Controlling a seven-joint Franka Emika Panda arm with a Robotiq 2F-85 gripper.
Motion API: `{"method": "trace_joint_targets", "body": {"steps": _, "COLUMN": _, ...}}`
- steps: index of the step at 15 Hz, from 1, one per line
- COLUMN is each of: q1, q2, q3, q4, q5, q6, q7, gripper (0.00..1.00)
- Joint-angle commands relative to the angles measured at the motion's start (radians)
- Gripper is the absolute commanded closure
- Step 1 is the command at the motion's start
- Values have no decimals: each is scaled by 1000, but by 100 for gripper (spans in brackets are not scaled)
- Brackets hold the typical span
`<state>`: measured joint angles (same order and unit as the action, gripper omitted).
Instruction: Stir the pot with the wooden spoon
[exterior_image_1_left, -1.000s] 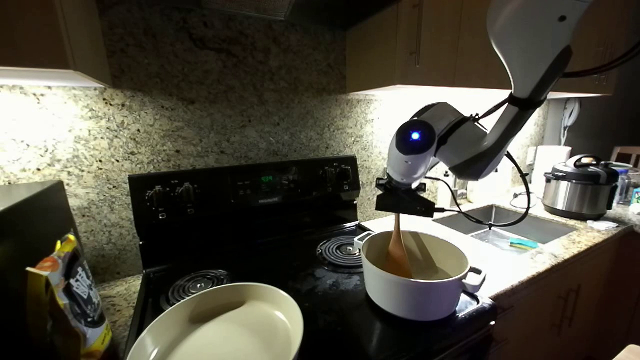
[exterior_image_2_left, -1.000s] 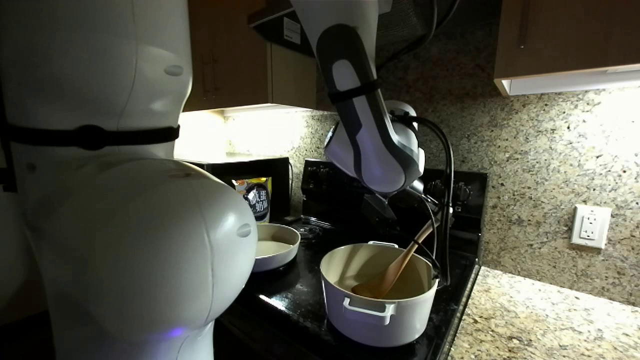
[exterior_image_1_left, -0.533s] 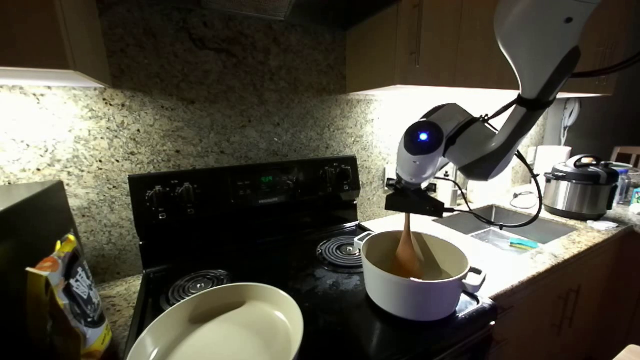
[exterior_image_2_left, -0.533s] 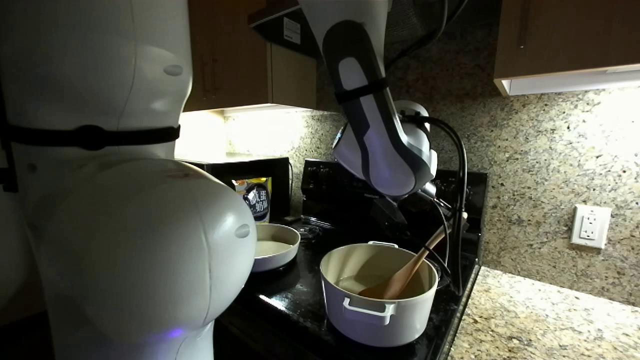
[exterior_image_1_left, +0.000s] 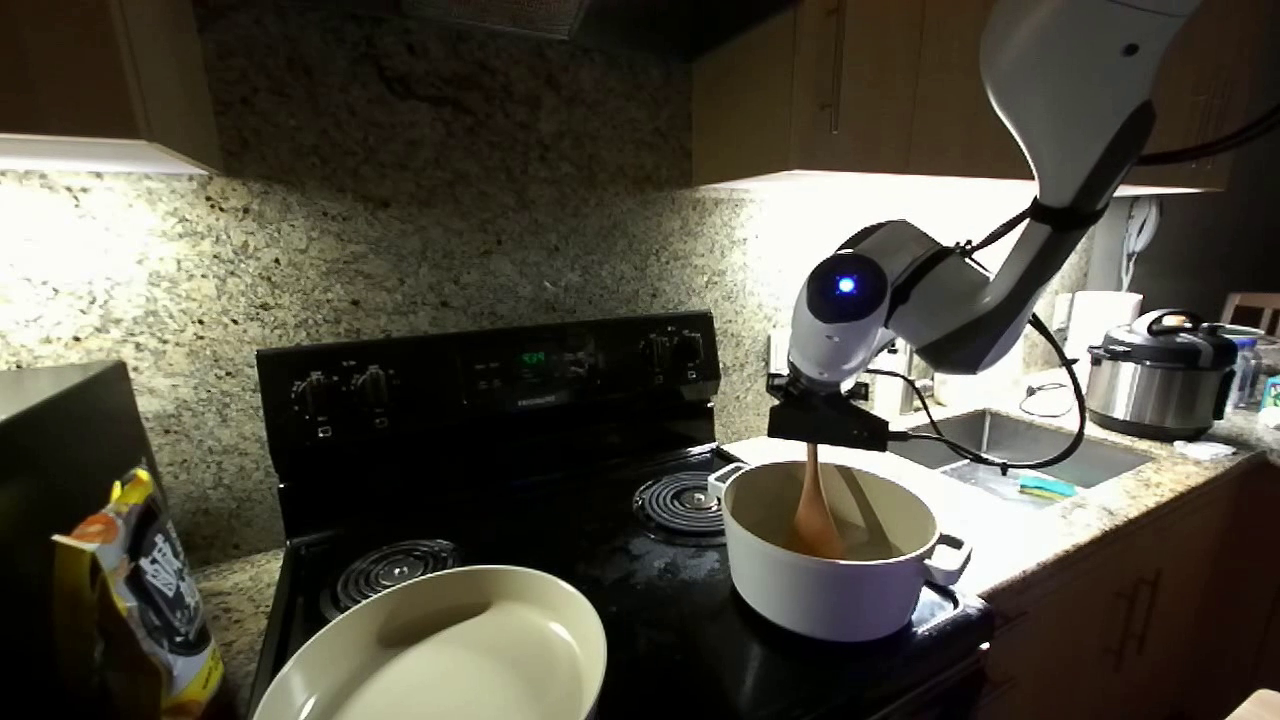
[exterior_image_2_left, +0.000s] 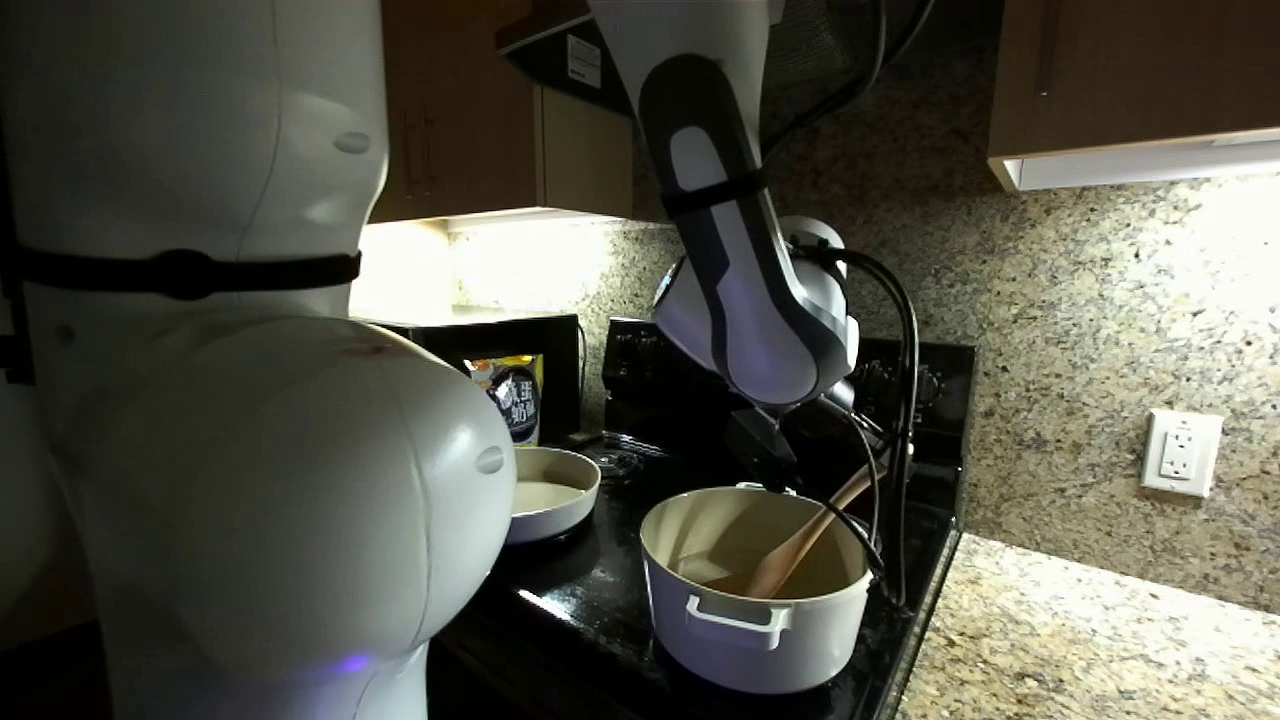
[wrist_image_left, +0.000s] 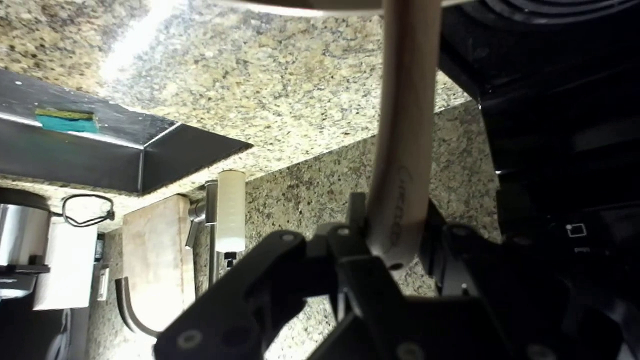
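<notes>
The jaws pinch the handle end of the wooden spoon (wrist_image_left: 407, 125), which slants down — its head inside the white pot (exterior_image_1_left: 825, 600). That pot stands on the black stove (exterior_image_1_left: 660, 620) — apart from a cream oval dish (exterior_image_1_left: 470, 660).

In an exterior view the pot (exterior_image_1_left: 830, 600) sits on the stove (exterior_image_1_left: 655, 610), right of the baking dish (exterior_image_1_left: 480, 660); a bag (exterior_image_1_left: 165, 600) stands far left. The wooden spoon (exterior_image_1_left: 817, 522) reaches from inside the pot up between my fingers (wrist_image_left: 357, 212). Behind the pot, to the right, lies the sink (exterior_image_1_left: 1100, 462) with a sponge (exterior_image_1_left: 1047, 487) inside, the pressure cooker (exterior_image_1_left: 1160, 388) beyond.
</notes>
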<state>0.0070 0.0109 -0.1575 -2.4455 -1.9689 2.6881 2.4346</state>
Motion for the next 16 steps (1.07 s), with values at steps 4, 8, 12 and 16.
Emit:
{"method": "trace_joint_targets", "body": {"steps": 4, "q1": 10, "q2": 58, "q3": 11, "q4": 40, "q5": 23, "q6": 25, "q7": -28, "gripper": 93}}
{"method": "trace_joint_targets", "body": {"steps": 8, "q1": 6, "q2": 107, "q3": 9, "q4": 82, "q5": 44, "q6": 22, "q7": -34, "gripper": 93}}
{"method": "trace_joint_targets", "body": {"steps": 12, "q1": 5, "q2": 139, "q3": 7, "q4": 113, "q5": 52, "q6": 26, "q7": -38, "gripper": 69}}
{"method": "trace_joint_targets", "body": {"steps": 16, "q1": 3, "q2": 142, "q3": 4, "q4": 122, "q5": 49, "q6": 27, "q7": -40, "gripper": 30}}
